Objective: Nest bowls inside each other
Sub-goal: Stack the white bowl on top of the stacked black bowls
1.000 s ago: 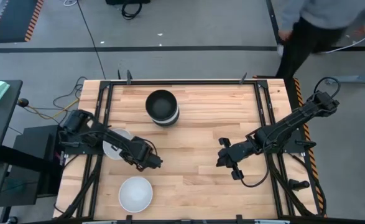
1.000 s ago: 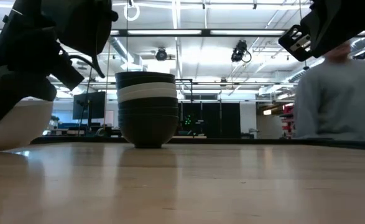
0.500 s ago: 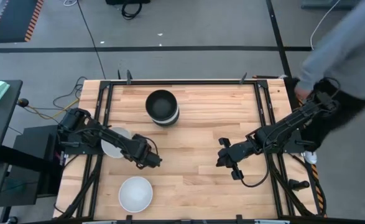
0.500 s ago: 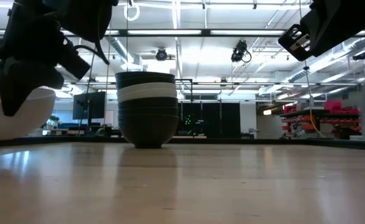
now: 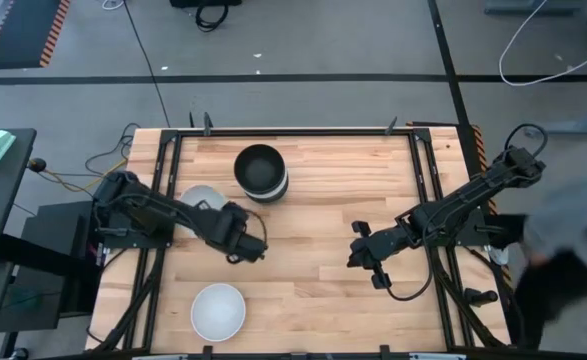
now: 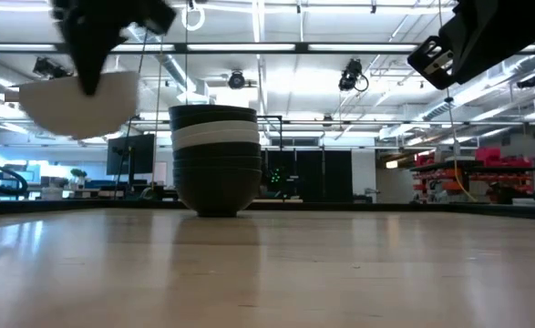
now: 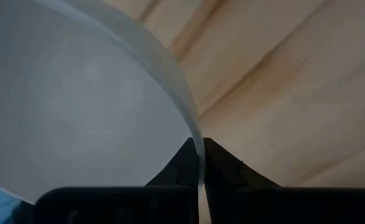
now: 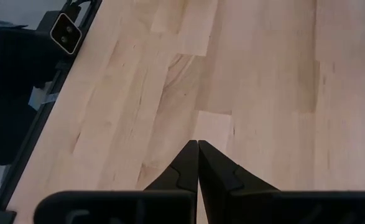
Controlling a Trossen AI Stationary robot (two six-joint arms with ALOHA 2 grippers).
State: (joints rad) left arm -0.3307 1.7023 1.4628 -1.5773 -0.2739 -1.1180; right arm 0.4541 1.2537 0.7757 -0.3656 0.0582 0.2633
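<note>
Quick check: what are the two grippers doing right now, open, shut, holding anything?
Left gripper: shut on the rim of a white bowl, lifted off the table.
Right gripper: shut, holding nothing, above bare wood.

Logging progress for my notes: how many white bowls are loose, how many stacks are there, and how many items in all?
Loose white bowls: 2 (held bowl in left gripper, resting bowl)
Nested stack, black and white: 1
Total: 3 items; the stack's own bowl count cannot be told.

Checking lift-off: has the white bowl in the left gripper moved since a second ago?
Yes. The white bowl rose off the table, toward the bowl stack.
</note>
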